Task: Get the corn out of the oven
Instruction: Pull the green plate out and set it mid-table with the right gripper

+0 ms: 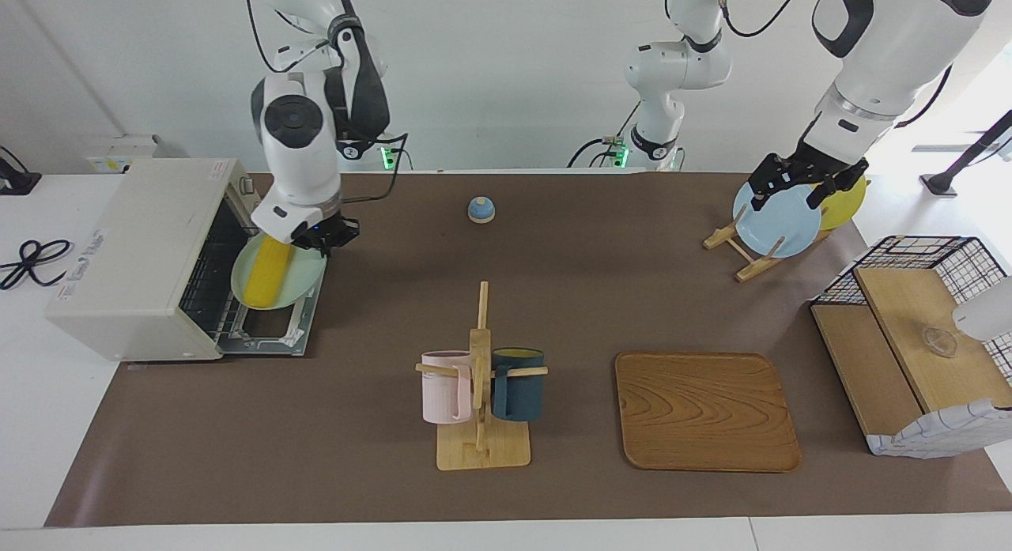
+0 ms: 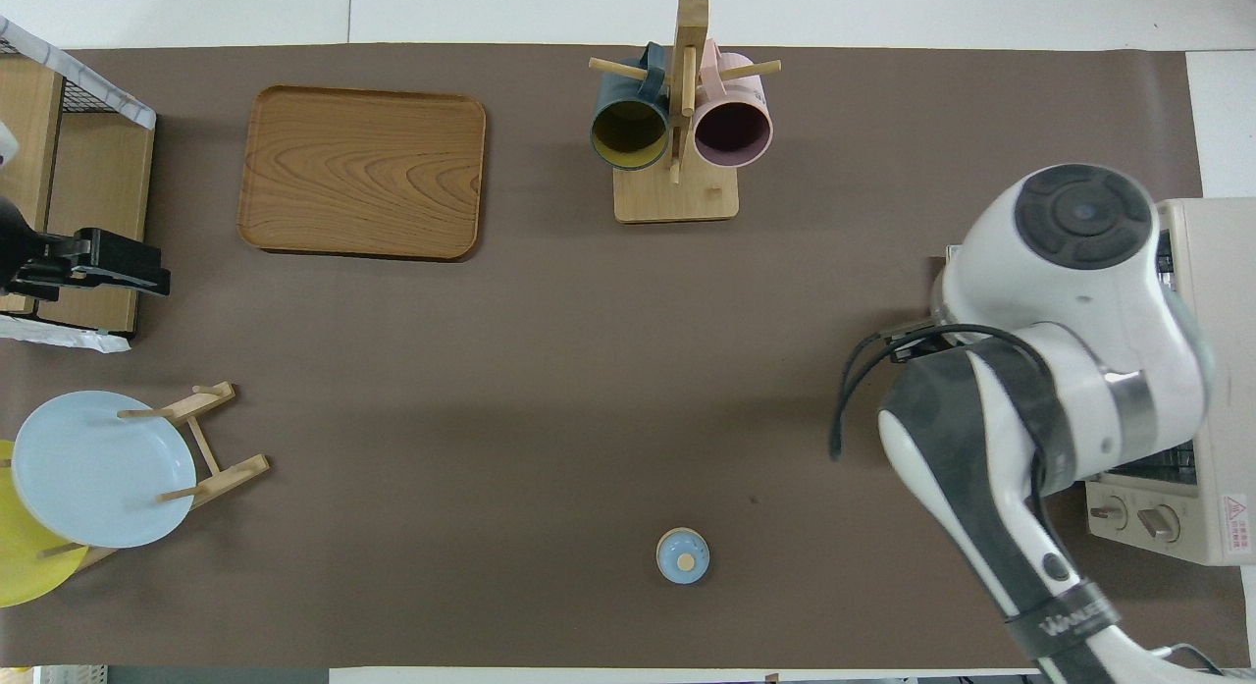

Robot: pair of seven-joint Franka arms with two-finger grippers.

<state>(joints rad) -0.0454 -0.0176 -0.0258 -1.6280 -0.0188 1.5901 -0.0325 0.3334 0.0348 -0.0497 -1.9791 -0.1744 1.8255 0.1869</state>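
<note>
Currently the oven (image 1: 150, 258) sits at the right arm's end of the table with its door (image 1: 273, 330) dropped open. The corn (image 1: 269, 277) lies on a pale green plate (image 1: 304, 278), and that plate is partway out of the oven mouth, over the open door. Right gripper (image 1: 320, 236) is down at the plate's rim on the side nearer the robots, apparently clamped on the rim, though the fingers are mostly hidden under the wrist, so I cannot tell for sure. From overhead the right arm covers the plate and corn completely; only the oven's top (image 2: 1212, 370) and its knobs show. Left gripper (image 1: 798, 183) hangs high up near the wire basket and the plate rack (image 1: 743, 254) at the left arm's end, the blue plate (image 1: 775, 223) standing in the rack, with a yellow plate (image 1: 846, 203) beside that; fingers look spread, touching nothing. Elsewhere: wooden tray (image 1: 704, 409), mug stand (image 1: 481, 377) carrying a pink mug (image 1: 444, 386) and a dark teal mug (image 1: 518, 383), small blue knob-like piece (image 1: 481, 209) nearer the robots, wire basket (image 1: 925, 258) with wooden shelves at the left arm's end.
</note>
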